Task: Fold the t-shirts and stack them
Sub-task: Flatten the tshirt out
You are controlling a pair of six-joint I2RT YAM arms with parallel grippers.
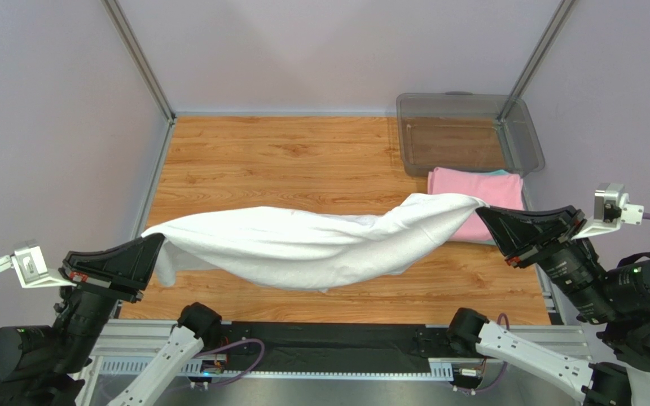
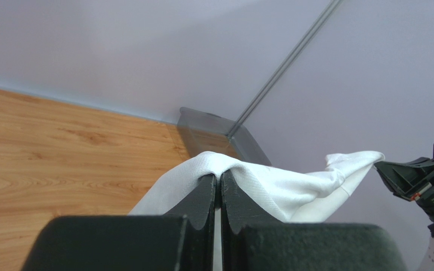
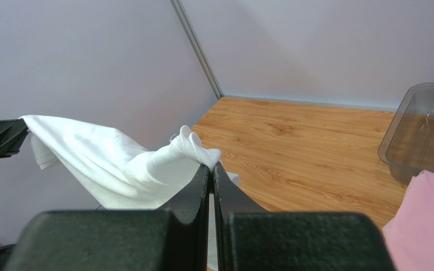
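**Top external view.**
- Desk (image 1: 286, 161): wood-grain top.
- White t-shirt (image 1: 303, 241): strung across the near half of the desk from the left edge towards the right edge. It sags in the middle, and whether the low part touches the desk cannot be told.
- Left fingers (image 1: 138, 254): at the near-left corner, closed on the shirt's left end.
- Right fingers (image 1: 506, 222): by the right edge, closed on the shirt's right end.
- Pink t-shirt (image 1: 494, 190): folded flat by the right edge. The white shirt's right end overlaps its left part in this view.
- Teal t-shirt (image 1: 500, 172): a thin sliver showing at the pink one's far edge.
- Clear bin (image 1: 525, 139): at the far-right corner, just beyond the pink shirt.

**Left wrist view.**
- Left fingers (image 2: 205, 195): pressed together, with a fold of white t-shirt (image 2: 270, 186) pinched between the tips.
- The cloth runs on to the right fingers (image 2: 406, 172), which grip its other end.
- Clear bin (image 2: 213, 127) beyond, on the desk (image 2: 61, 152).

**Right wrist view.**
- Right fingers (image 3: 199, 189): pressed together, with a bunched corner of white t-shirt (image 3: 106, 164) nipped at the tips.
- The cloth stretches away to the left fingers (image 3: 1, 135).
- Pink t-shirt (image 3: 428, 220) at lower right, with the clear bin (image 3: 411, 124) behind it on the desk (image 3: 293, 141).
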